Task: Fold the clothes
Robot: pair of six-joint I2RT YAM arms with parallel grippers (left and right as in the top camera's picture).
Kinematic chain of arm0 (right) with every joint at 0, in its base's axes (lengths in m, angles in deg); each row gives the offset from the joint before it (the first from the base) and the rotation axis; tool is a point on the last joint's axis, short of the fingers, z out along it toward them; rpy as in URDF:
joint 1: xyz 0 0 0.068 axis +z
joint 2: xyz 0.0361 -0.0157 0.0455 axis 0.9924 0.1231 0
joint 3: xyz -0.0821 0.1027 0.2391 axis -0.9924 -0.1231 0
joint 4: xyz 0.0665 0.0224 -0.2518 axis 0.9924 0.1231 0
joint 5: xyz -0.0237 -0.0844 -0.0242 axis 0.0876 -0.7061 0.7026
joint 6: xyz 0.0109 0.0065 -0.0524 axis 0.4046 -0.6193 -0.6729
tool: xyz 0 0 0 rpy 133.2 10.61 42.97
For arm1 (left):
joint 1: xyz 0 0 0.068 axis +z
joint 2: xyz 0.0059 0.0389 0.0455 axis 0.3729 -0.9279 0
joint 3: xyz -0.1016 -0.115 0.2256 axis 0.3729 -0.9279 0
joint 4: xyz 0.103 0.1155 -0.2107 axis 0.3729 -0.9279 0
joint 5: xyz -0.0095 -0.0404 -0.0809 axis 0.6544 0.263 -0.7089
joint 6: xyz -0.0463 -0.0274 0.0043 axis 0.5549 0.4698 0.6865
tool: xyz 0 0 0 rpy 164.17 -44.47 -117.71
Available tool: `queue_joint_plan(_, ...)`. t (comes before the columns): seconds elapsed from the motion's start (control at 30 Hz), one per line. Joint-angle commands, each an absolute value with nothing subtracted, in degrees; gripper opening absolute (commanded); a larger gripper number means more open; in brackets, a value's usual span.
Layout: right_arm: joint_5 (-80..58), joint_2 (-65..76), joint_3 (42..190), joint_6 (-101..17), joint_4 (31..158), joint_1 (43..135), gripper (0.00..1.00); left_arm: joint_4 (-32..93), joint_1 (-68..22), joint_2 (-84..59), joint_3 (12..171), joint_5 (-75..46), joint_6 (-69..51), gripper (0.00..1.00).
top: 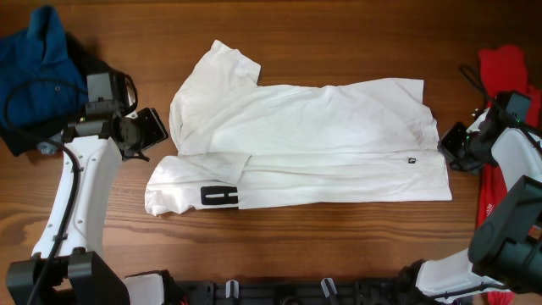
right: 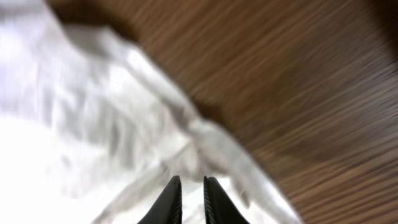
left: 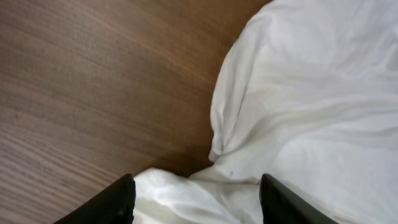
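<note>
Black fingers [left: 118,202] of the left gripper [left: 196,202] fill the foot of its wrist view. They stand wide apart with nothing between them; white cloth lies just ahead and to their right, bare wood to their left. The right gripper [right: 191,202] has its jaws nearly together with only a thin slit between. Its view is blurred, so I cannot tell whether any cloth is pinched there.

One white T-shirt [top: 322,135] lies flat on the worktop [top: 339,246] between the two grippers, its sleeves toward the left gripper and its hem just beside the right one. On the sleeve nearest the left gripper sits one black block print [top: 218,197], too small to read. Near the hem is one small dark tag [top: 410,158], also unreadable.

Only the overhead view shows the print, the tag, one blue garment [top: 34,51] behind the left gripper, and red cloth [top: 506,68] behind the right gripper. Each wrist view shows white cloth and wood alone.
</note>
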State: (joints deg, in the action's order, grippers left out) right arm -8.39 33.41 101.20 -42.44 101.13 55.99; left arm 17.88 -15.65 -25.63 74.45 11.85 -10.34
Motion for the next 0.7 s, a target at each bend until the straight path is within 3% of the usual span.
queue_joint_plan(0.0,1.9,31.8,102.8,-48.8,105.6,56.7,0.18,19.9,-16.0,-26.0,75.0,12.7,-11.5,0.64)
queue_joint_plan(0.2,2.1,29.4,102.8,-53.9,113.3,66.1,0.18,20.2,-16.1,-26.0,75.0,7.5,-11.5,0.63)
queue_joint_plan(0.43,2.1,29.4,101.4,-55.7,114.7,80.4,0.18,16.0,-21.3,-26.0,73.4,-1.8,-11.5,0.35)
queue_joint_plan(0.67,1.6,29.4,101.3,-55.9,112.9,90.1,0.25,19.7,-33.1,-27.3,65.4,-1.7,-9.8,0.34)
